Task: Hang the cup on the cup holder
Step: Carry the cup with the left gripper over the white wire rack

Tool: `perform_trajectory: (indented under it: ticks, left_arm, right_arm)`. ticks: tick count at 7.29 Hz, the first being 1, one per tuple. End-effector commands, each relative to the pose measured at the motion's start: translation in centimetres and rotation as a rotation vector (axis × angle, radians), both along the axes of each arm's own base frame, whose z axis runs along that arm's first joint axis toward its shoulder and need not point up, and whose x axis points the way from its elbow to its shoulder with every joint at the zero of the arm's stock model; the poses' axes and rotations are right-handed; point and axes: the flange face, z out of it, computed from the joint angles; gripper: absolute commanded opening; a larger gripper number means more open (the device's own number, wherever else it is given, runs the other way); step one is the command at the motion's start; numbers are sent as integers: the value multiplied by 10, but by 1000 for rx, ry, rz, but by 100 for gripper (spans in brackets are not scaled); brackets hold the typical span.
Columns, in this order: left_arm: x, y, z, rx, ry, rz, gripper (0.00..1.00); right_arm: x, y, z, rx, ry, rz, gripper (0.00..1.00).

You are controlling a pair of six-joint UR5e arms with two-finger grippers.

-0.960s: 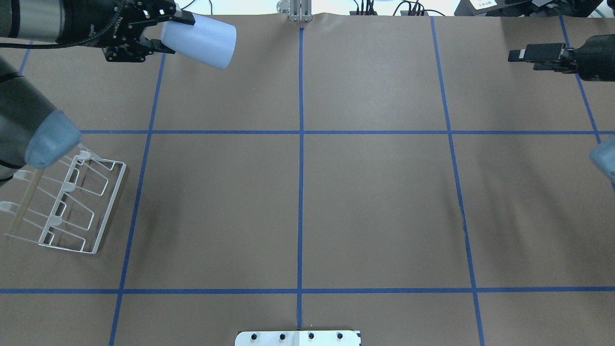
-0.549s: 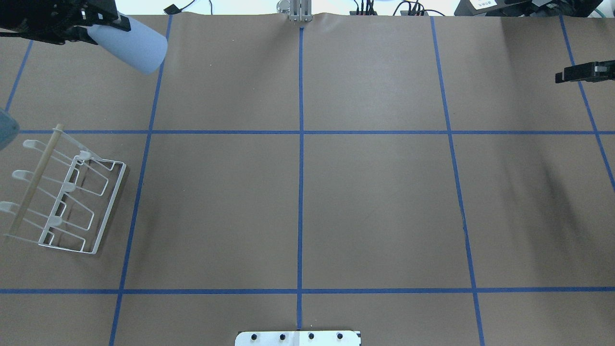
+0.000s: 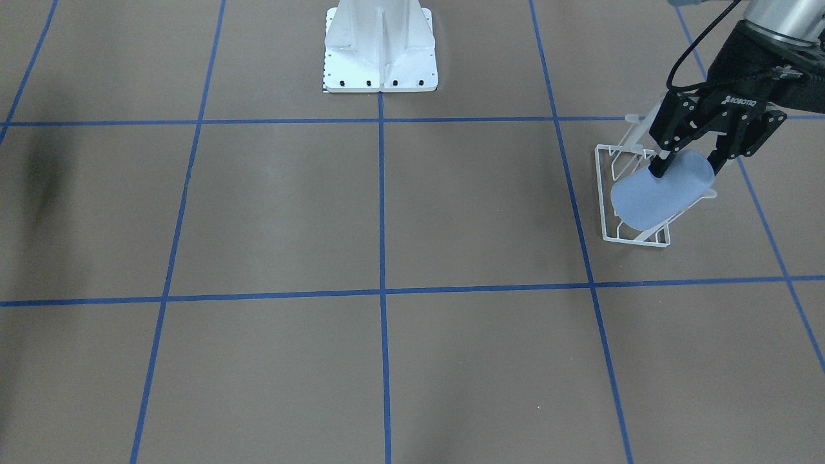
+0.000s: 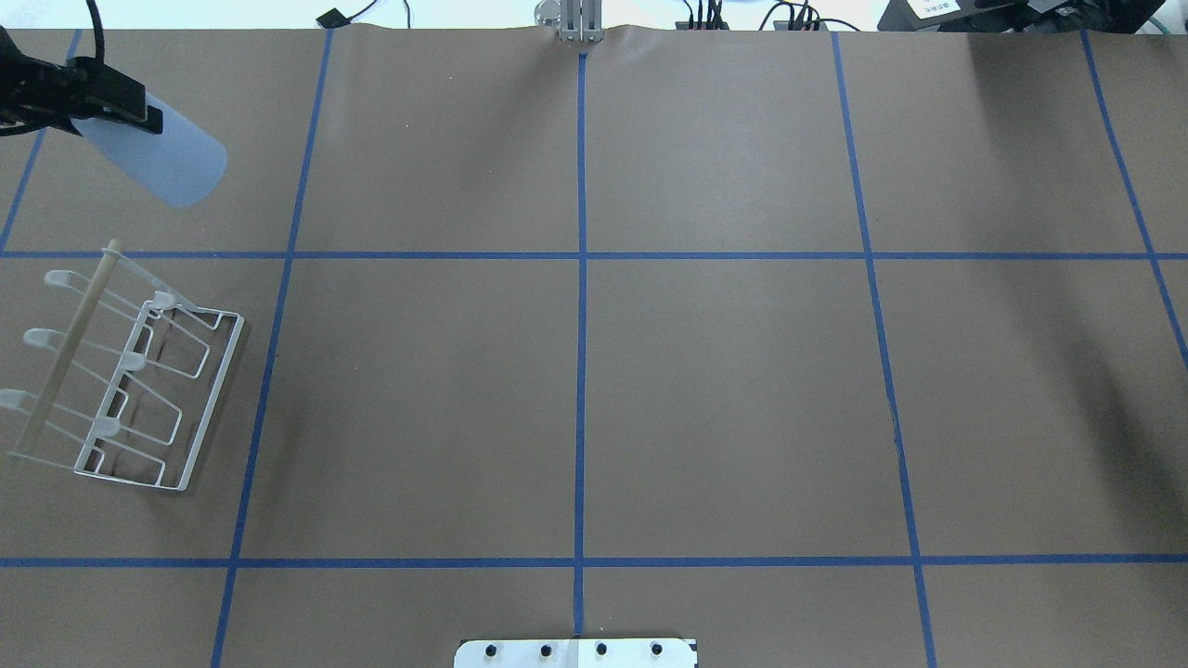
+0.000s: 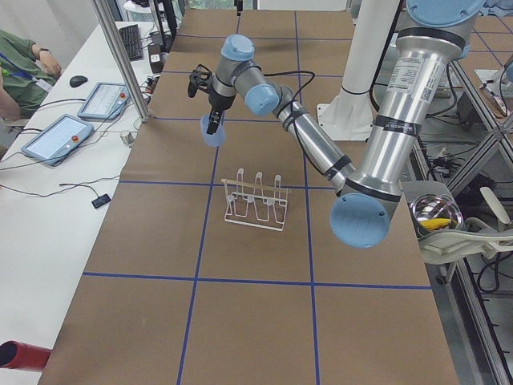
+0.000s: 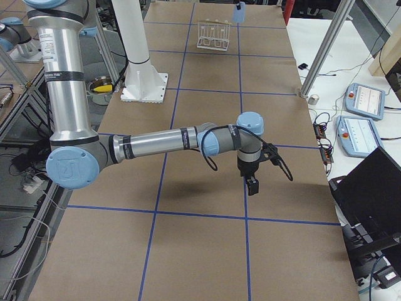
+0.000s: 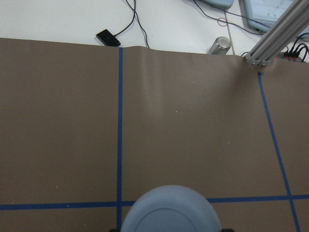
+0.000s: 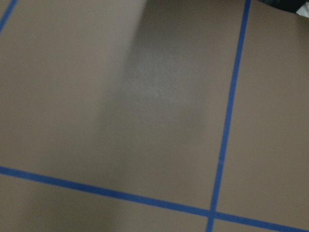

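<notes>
My left gripper [image 3: 687,165] is shut on the pale blue cup [image 3: 657,196] near its base and holds it tilted in the air, rim pointing away from the wrist. In the overhead view the left gripper [image 4: 116,116] and the cup [image 4: 162,165] sit past the far end of the white wire cup holder [image 4: 139,390], apart from it. The cup holder [image 3: 635,238] stands on the table with its prongs and wooden bar [image 4: 65,357] free. The cup's base shows at the bottom of the left wrist view [image 7: 169,210]. My right gripper [image 6: 252,185] shows only in the exterior right view, low over the table; it is open.
The table is brown paper with a blue tape grid. The robot's white base plate [image 3: 380,45] is at the near edge. An aluminium post [image 4: 580,19] stands at the far edge. Tablets [image 5: 60,136] and cables lie on the side table beyond it.
My left gripper has carried the cup to the left and closer to the cup holder. My right gripper has withdrawn to the right, out of the overhead view.
</notes>
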Motion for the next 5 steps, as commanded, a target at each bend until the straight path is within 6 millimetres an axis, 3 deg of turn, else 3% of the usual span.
perform_trajectory:
  ticks: [1, 2, 5]
  left_arm:
    - [-3, 14, 33, 14, -72, 49, 0]
    - [4, 17, 46, 14, -125, 34, 0]
    - [30, 29, 56, 2, -146, 82, 0]
  right_arm:
    - [8, 12, -27, -162, 23, -51, 100]
    - [8, 19, -24, -180, 7, -52, 100]
    - [5, 24, -19, -203, -60, -51, 100]
